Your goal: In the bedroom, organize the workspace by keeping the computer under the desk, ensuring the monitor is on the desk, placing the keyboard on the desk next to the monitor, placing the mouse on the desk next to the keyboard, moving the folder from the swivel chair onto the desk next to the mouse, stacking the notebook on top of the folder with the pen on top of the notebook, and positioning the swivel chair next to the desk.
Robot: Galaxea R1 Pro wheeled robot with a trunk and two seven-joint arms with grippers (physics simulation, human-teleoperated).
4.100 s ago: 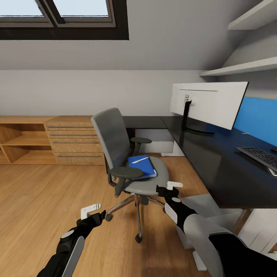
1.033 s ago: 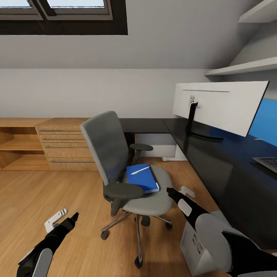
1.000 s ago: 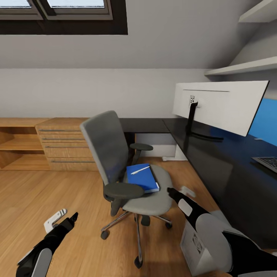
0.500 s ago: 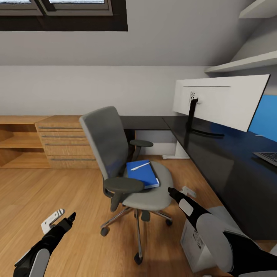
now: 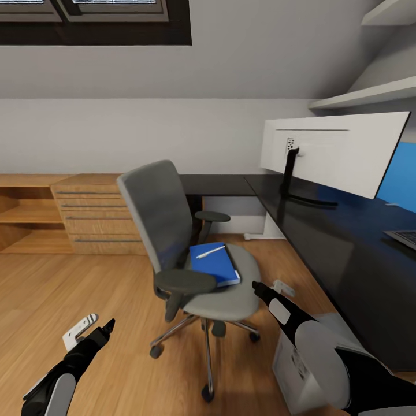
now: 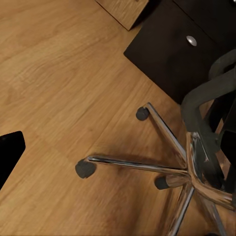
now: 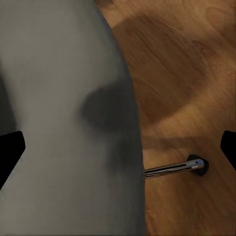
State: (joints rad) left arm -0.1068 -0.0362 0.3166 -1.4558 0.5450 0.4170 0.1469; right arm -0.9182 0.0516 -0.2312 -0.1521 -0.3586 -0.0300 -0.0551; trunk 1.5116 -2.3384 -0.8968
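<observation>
Blue folder (image 5: 214, 263) on swivel chair (image 5: 190, 242), pen (image 5: 210, 251) atop, notebook hidden. Keyboard (image 5: 404, 237) cut off on tabletop (image 5: 335, 231). Right hand (image 5: 269, 286) spread, empty; left hand (image 5: 92, 327) grip unclear.

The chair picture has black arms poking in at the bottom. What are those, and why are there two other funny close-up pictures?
Those arms belong to a robot. The big picture comes from a camera on its head. Its left end effector hangs over the floor, and its right end effector hovers by the chair. Both are empty. A blue folder lies on the seat with a white pen on top. The monitor stands on the black desk. The close-ups come from cameras on the robot's wrists: one sees the chair's shiny legs, the other its grey seat.
</observation>
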